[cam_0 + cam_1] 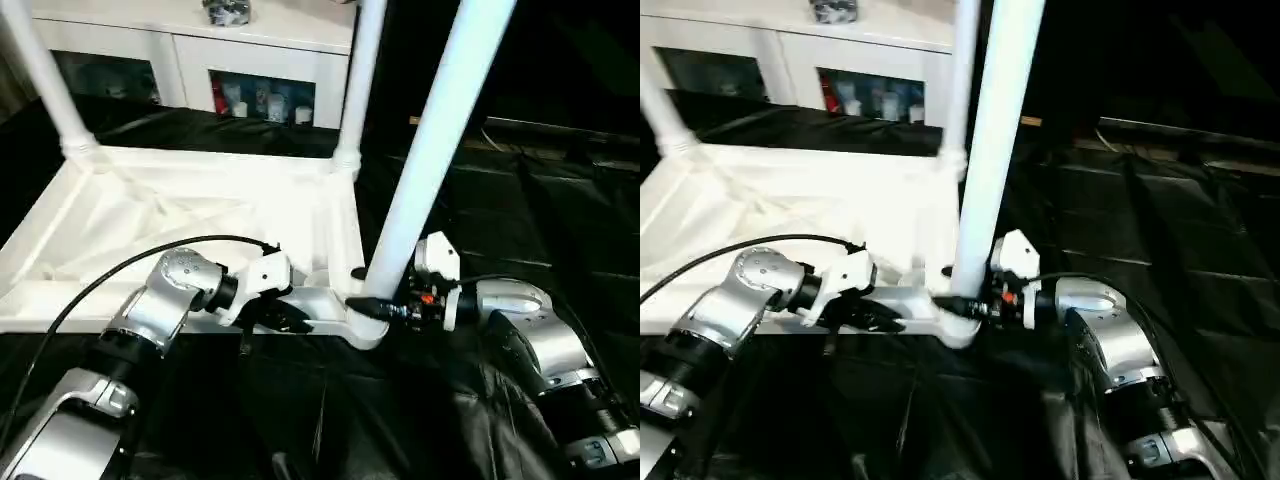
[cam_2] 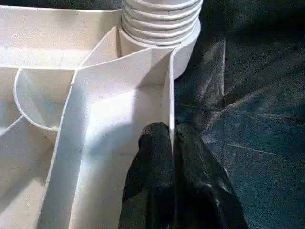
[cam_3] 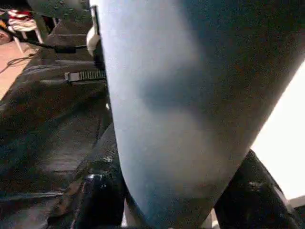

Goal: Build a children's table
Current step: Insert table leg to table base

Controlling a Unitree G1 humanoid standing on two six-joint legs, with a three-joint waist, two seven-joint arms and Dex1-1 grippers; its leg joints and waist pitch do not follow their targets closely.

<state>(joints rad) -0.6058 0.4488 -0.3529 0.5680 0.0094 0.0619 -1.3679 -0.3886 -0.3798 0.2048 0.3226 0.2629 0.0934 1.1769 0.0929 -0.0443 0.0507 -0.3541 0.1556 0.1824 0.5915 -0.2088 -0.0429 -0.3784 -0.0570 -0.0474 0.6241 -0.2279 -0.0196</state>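
Upside down on black sheeting, the table top (image 1: 180, 215) is pinned by its rim in the closed left gripper (image 2: 172, 143), apparently steadying it while the right gripper (image 1: 385, 308) clamps the leg (image 1: 430, 150) entering the near corner socket (image 1: 365, 325).

Inverted top (image 1: 180, 215) before me; my left gripper (image 2: 171, 143) on its near rim, leg (image 1: 430, 150) at right corner.
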